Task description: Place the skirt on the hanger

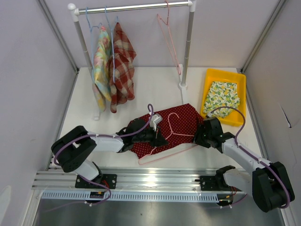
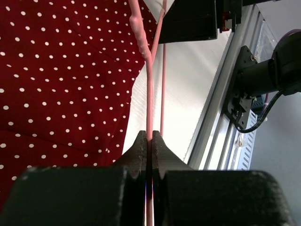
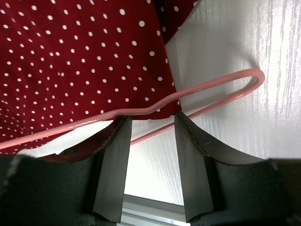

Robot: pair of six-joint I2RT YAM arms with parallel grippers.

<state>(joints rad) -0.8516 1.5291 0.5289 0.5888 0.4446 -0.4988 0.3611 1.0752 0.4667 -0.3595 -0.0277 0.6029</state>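
Skirt: Your red fabric skirt with white dots (image 1: 181,121) lies spread flat mid-table, between the two arms and not yet on any hanger.
Hanger: The thin pink wire hanger (image 1: 169,154) rests on top of the skirt. Its hook lies over the cloth, while its long bar and right end sit on the bare white table (image 1: 141,84).
Left pincer: Your left pincer (image 2: 149,139) is clamped on the hanger's wire with the skirt's edge just beside it. This probably lets you steady and steer the frame.
Right pincer: Your right pincer (image 3: 150,127) has its fingers apart and grips nothing. It straddles the wire near the hanger's bent end, seemingly placed to catch wire or hem.
Progress: Early, by the look of it, since no part of the hanger appears to be inside the skirt.
Risk: The slim wire could twist in the left grip.
Backdrop: A white clothes rail (image 1: 136,7) carries two patterned garments and a spare pink hanger (image 1: 167,28). A yellow plastic tray (image 1: 225,75) on the right holds a lemon-print cloth.
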